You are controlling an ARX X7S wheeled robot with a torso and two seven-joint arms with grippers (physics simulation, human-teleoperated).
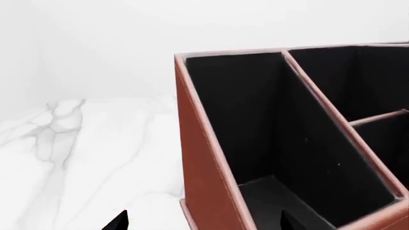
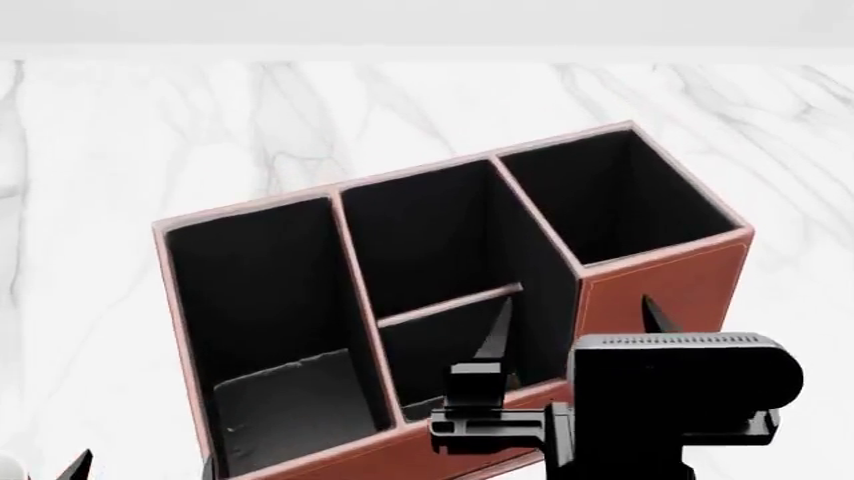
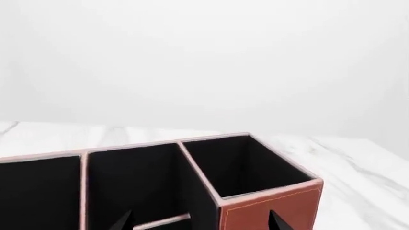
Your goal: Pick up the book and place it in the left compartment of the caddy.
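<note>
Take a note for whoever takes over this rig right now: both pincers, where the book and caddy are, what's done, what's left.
Left pincer: open, empty, near the left compartment.
Right pincer: open, empty, at the caddy's front wall.
Book: not in sight.
Done: nothing yet, it seems.
Left: find the book and place it in the left compartment, then probably draw both arms clear.

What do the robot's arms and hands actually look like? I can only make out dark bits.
All matte black. The right hand ends in two thin, pointed, blade-like fingers, set on a blocky bracket behind a rounded boxy camera housing with a ribbed top. Of the left hand, only two dark pointed tips show. No cables or markings are visible.
</note>
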